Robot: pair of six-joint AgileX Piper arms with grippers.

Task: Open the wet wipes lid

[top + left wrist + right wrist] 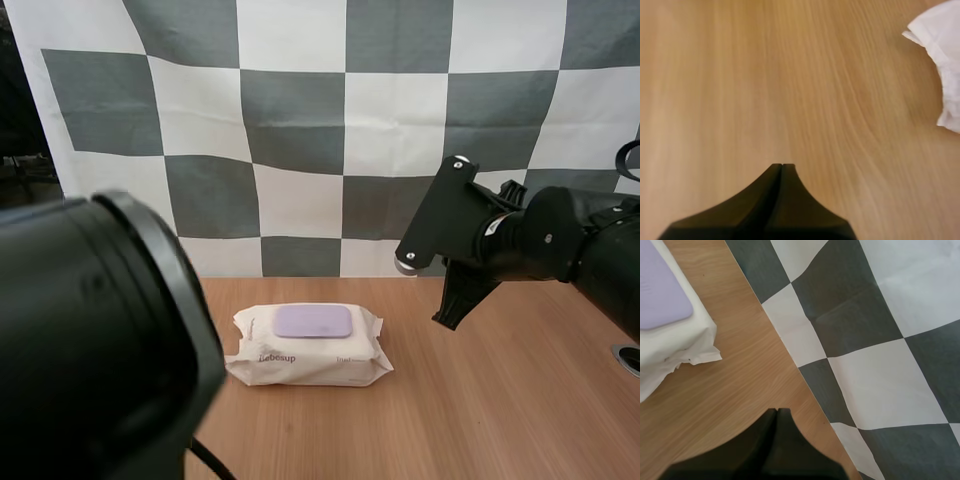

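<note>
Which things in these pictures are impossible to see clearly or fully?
- High view: the left arm, close to the camera, hides the near left part of the table.
- Left wrist view: the edge cuts the wet wipes pack to a white corner.
- Right wrist view: the edge cuts the lilac lid; its tab cannot be told.

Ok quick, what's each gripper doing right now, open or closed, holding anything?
Left gripper: closed, holding nothing.
Right gripper: closed, holding nothing.
</note>
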